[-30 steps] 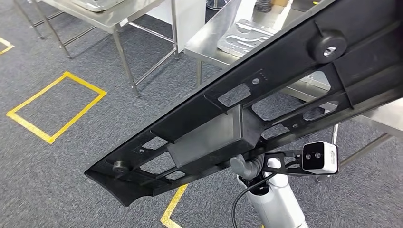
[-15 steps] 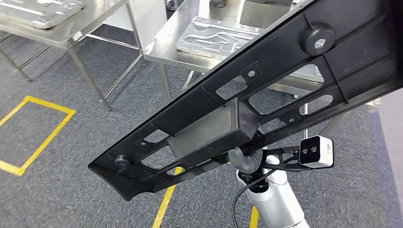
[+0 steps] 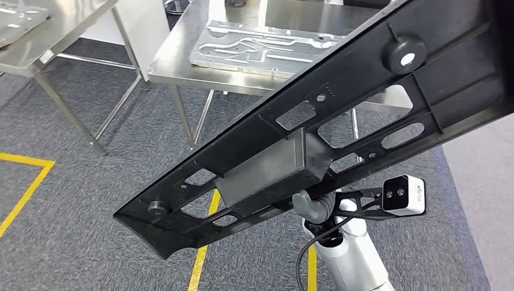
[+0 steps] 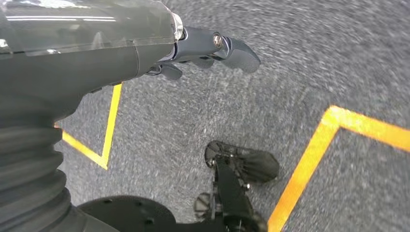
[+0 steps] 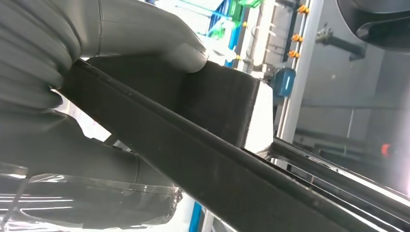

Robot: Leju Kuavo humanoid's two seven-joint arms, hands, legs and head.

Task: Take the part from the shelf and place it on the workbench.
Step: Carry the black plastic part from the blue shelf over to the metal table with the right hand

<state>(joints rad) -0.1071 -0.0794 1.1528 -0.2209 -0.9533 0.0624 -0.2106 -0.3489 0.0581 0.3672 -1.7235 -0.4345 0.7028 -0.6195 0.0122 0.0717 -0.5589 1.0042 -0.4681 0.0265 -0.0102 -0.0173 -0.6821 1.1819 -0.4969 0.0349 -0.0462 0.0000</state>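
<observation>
While the right hand (image 3: pixel 312 206) is gripping the part (image 3: pixel 339 121) from beneath near its boxy middle, the long black piece is slanting from lower left to upper right of the head frame, above the floor and short of the workbench (image 3: pixel 176 54). It is looking stiff, light and unwieldy. The left hand (image 4: pixel 212 48) is hanging, apparently holding nothing.

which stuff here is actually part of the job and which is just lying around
Part of the job:
- long black part, carried
- right hand gripping it from below
- steel workbench ahead

Just lying about:
- silver stamped plate on that bench
- second steel table at far left
- yellow floor lines
- left hand, hanging over the carpet, holding nothing
</observation>
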